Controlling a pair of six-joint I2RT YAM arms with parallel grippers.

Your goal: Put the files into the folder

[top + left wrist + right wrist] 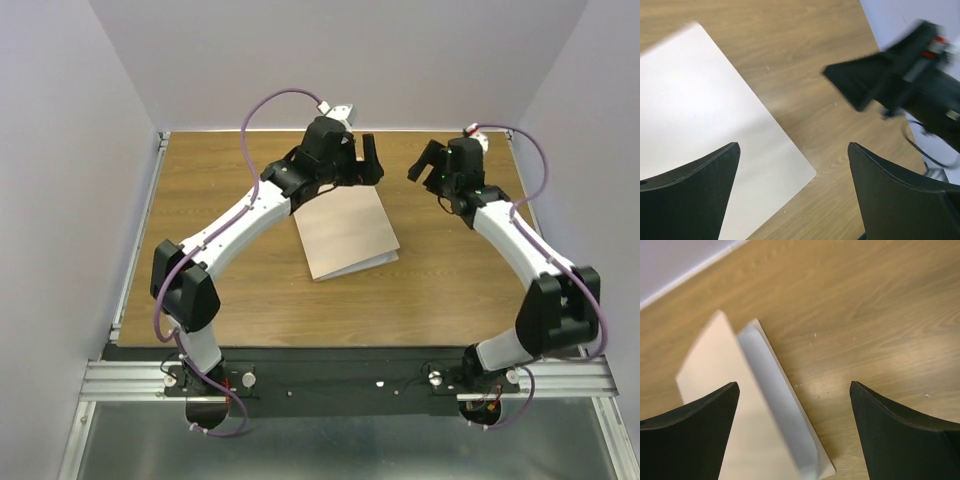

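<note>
I see the folder (345,235) lying askew in the middle of the table (250,290), with the files (772,390) inside it, one white edge showing along its open side. Further back, my left gripper (368,160) hangs above the folder's far corner, jaws released and empty. The right gripper (428,160) faces it, equally wide, grasping nothing

L hand (366,165) & R hand (424,163) both aloft, jaws wide, empty; arms arched inward, fingertips facing.
</note>
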